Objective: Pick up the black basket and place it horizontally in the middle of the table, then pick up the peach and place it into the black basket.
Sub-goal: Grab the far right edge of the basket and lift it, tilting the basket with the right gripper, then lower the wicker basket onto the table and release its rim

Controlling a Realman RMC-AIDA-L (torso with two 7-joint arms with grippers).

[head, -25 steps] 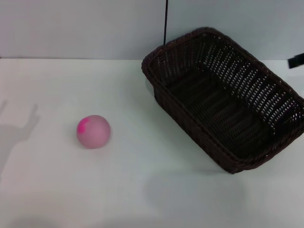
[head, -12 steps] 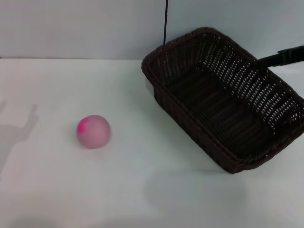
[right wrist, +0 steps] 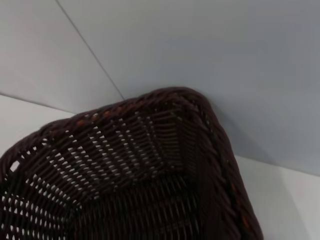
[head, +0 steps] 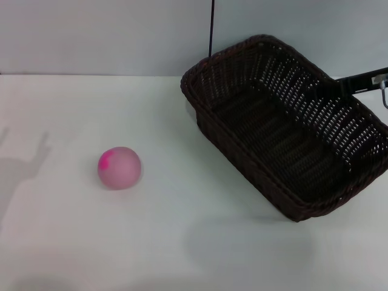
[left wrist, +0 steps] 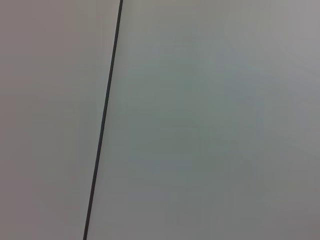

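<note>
While the peach point(head: 119, 168) sits alone on the table point(head: 73, 236), right gripper point(head: 364, 80) hovers at the black basket point(head: 285, 127) rim, can't tell its grip

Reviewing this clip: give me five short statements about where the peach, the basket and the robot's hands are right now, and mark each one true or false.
1. The peach lies inside the black basket. False: it sits on the bare table, off to the basket's left.
2. The basket lies at an angle on the right part of the table. True.
3. The right hand reaches in from the right edge at the basket's far rim. True.
4. The left hand is gripping the peach. False: no left hand shows in any view, and nothing touches the peach.
5. The basket is tipped upside down. False: it stands open side up and holds nothing.
</note>
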